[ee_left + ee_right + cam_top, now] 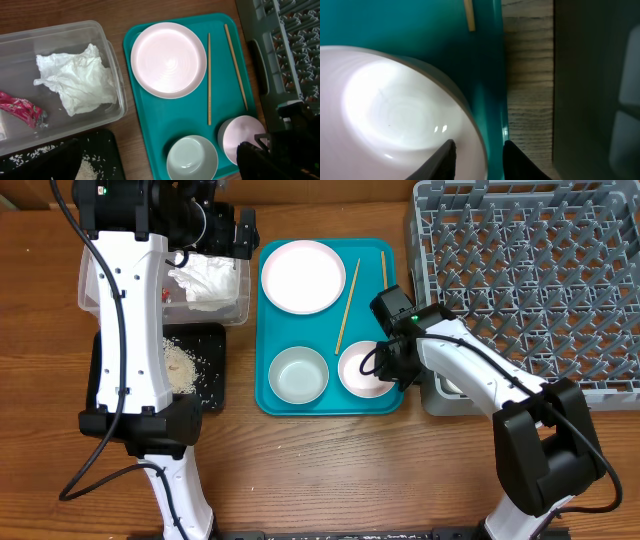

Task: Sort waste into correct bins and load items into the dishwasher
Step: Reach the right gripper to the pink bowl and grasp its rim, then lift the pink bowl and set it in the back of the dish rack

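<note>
On the teal tray (270,395) lie a white plate (302,276), two wooden chopsticks (347,292), a white bowl (298,374) and a pink bowl. My right gripper (393,367) is open and low at the pink bowl's right rim (395,110). One finger is over the inside and one over the tray outside it (479,155). My left gripper (243,232) is open and empty, high over the clear tub (237,308). The tub holds the crumpled napkin (75,80) and the red wrapper (20,109). Rice (180,365) lies on the black tray (215,385). No cup shows.
The grey dish rack (530,280) fills the right side, its left wall close beside the teal tray (590,90). A strip of bare wood table (527,90) lies between them. The left arm's white link stretches over the tub and black tray.
</note>
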You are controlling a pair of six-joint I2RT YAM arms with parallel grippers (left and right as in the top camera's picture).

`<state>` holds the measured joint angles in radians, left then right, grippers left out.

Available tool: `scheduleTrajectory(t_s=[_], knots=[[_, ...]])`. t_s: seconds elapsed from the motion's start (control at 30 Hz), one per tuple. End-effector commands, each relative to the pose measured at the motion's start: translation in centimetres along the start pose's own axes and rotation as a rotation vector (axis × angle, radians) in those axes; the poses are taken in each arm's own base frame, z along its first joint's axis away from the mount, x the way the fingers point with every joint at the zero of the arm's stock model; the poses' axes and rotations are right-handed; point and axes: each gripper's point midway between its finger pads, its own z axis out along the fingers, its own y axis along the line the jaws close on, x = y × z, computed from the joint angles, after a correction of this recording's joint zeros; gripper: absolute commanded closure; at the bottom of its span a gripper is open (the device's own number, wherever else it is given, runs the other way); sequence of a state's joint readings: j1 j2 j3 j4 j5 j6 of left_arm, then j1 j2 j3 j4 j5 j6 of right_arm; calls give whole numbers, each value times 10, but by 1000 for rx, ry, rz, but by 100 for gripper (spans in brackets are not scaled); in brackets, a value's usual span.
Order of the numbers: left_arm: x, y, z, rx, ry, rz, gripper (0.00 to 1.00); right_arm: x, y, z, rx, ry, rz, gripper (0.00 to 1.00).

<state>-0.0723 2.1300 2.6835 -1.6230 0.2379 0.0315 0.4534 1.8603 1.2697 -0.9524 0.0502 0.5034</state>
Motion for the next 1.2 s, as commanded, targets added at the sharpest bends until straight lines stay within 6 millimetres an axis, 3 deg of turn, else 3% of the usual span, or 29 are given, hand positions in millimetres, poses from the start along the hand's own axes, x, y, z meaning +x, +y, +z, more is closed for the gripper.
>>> scheduleTrajectory(t_s=[0.0,0.07,0.27,0.33,0.6,0.73,0.93,1.03,1.17], knots=[[-4,-5,-11,-5,-33,6,0,-4,-2,1,20,-27,-13,72],[-4,-5,-11,-5,-33,6,0,-7,0,1,13,-38,-12,81],[-4,-5,-11,-5,-33,6,0,-10,1,1,9,-51,-11,88],[-4,-5,-11,-5,-33,6,0,-11,1,1,10,-56,-11,96],[-4,-5,-11,-5,-33,7,0,-20,1,-6,15,-90,-11,96],[-4,-5,-11,-5,-33,6,0,-48,-5,-52,54,-187,9,96],[-4,-5,-11,-5,-33,6,0,-105,-29,-169,210,-482,49,96],[-4,-5,-11,-5,-33,6,0,-131,-62,-226,401,-679,110,96],[-4,-5,-11,-5,-33,6,0,-148,-111,-279,706,-896,243,96]])
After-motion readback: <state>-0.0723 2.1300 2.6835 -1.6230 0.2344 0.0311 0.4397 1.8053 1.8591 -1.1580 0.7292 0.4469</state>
